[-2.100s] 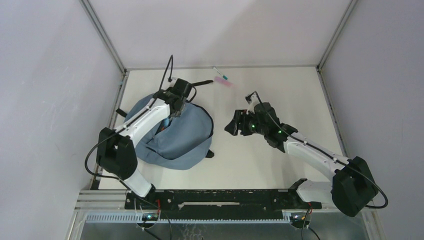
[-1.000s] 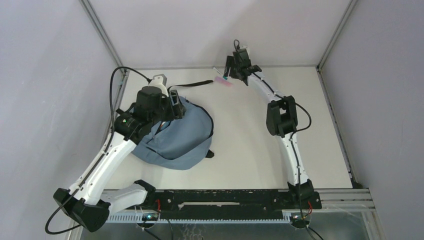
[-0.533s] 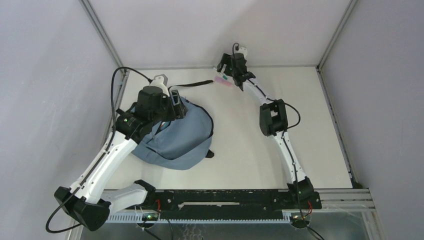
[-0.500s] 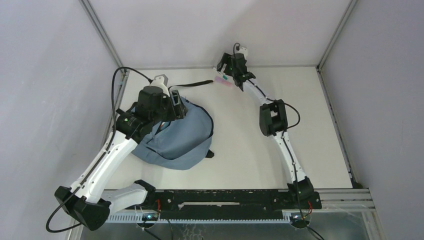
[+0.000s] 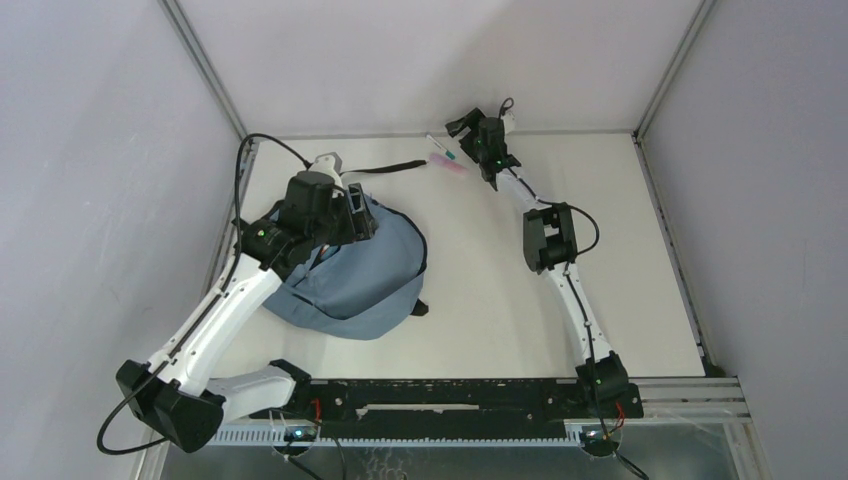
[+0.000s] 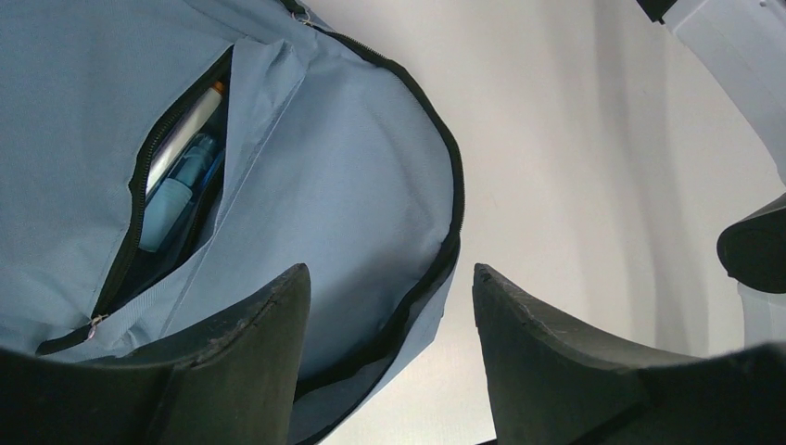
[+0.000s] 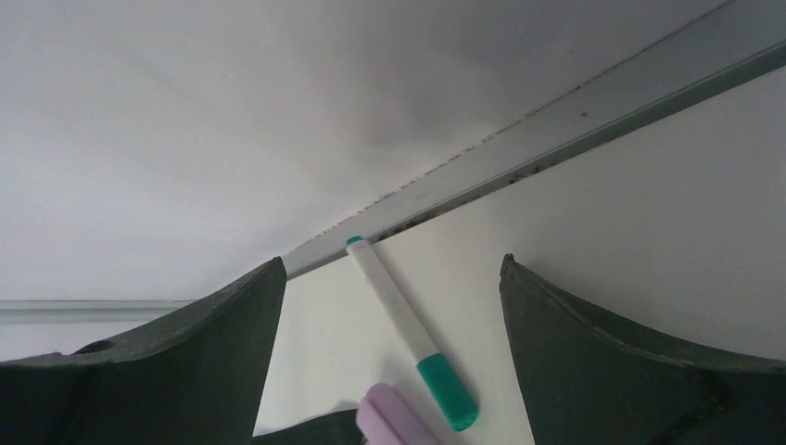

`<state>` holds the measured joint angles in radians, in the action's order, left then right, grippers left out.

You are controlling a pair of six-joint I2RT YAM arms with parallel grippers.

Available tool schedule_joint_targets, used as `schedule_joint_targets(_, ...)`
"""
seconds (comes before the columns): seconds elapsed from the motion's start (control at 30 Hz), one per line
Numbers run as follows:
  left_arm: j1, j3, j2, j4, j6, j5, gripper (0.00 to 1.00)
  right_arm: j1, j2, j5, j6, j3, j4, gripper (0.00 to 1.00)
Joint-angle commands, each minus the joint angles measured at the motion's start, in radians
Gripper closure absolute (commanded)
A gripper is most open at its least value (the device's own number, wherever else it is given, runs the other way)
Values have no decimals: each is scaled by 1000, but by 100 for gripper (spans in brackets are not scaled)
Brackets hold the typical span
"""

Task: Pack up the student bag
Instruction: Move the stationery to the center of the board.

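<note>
Nearest the arms, the danger is to the student bag itself. It is soft and lies loose by the left edge of the surface, about midway back. The left tool hangs well above it, jaws spread wide with nothing in them. If it presses or drags on the cloth, the open pocket may fold shut or the whole bag may slide. Farther off, about the middle of the far edge, the right tool is likewise wide apart and empty. Its jaws frame a white pen with a teal cap, lying slantwise with its tip almost against the metal rail. So thin and round a pen could roll, or be pushed against the rail, as the jaws close. The pink thing at its capped end might be pinched along with it or knocked aside; what that thing is I cannot tell. The bag is slate-blue, rounded and rather flat, edged with a black zipper. Its pocket gapes as a narrow dark slit showing a pale blue item and a pale tube with an orange end. From its far side a black strap trails toward the far edge.
</note>
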<state>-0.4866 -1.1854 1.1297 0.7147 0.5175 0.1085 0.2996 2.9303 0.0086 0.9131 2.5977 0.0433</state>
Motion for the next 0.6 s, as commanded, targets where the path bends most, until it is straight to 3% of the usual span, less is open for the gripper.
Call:
schedule_joint_targets(0.0, -1, -33, -6, -5, 11, -10, 31, 9, 17, -61, 122, 47, 60, 7)
schedule_joint_targets(0.57, -1, 18, -82, 3, 38, -2, 31, 33, 16, -166, 136, 35, 35, 9)
